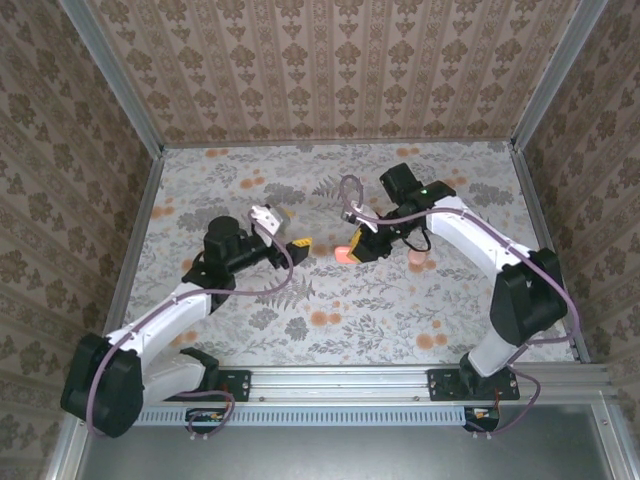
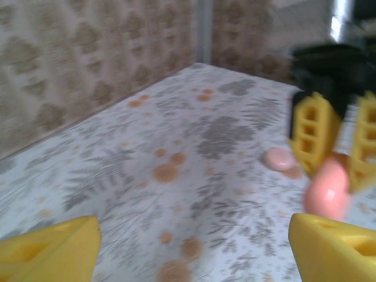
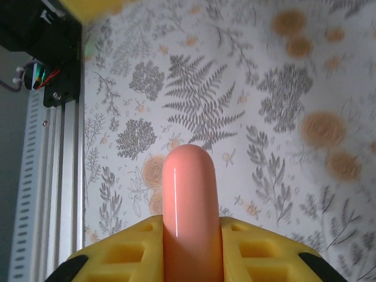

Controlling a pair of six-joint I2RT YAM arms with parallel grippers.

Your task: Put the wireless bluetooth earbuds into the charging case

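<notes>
Clamping the charging case (image 3: 189,205) between its yellow fingers, the right gripper (image 3: 189,249) has its jaws closed on the glossy coral-pink shell, whose rounded end sticks out past the fingertips. The left gripper (image 2: 191,252) faces it from just beside, jaws spread wide and holding nothing. A small pink oval piece (image 2: 279,158) lies on the floral tablecloth (image 1: 330,330) near the case (whether it is an earbud is unclear).
</notes>
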